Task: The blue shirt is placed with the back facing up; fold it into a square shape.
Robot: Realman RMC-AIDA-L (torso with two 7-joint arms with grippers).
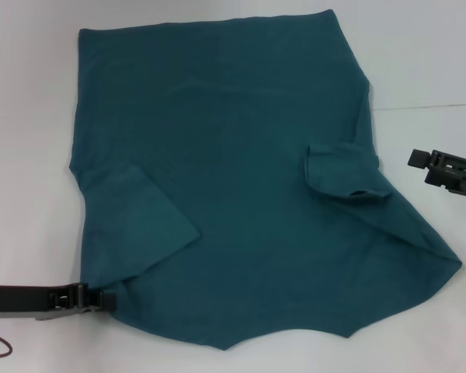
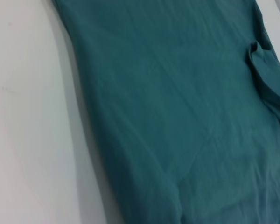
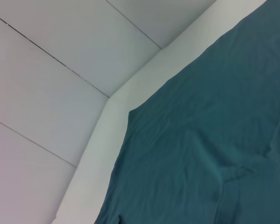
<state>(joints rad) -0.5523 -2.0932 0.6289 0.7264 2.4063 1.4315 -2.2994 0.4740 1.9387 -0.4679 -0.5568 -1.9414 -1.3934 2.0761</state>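
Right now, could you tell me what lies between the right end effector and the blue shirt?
Only bare white table: in the head view, the right end effector sits apart from the blue shirt.

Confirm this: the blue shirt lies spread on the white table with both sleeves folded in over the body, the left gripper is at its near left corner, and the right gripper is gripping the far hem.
Not quite. The head view shows the right gripper off the blue shirt, hovering over the white table beside its right edge, gripping nothing. The rest holds: both sleeves lie folded in, and the left gripper is at the near left corner.
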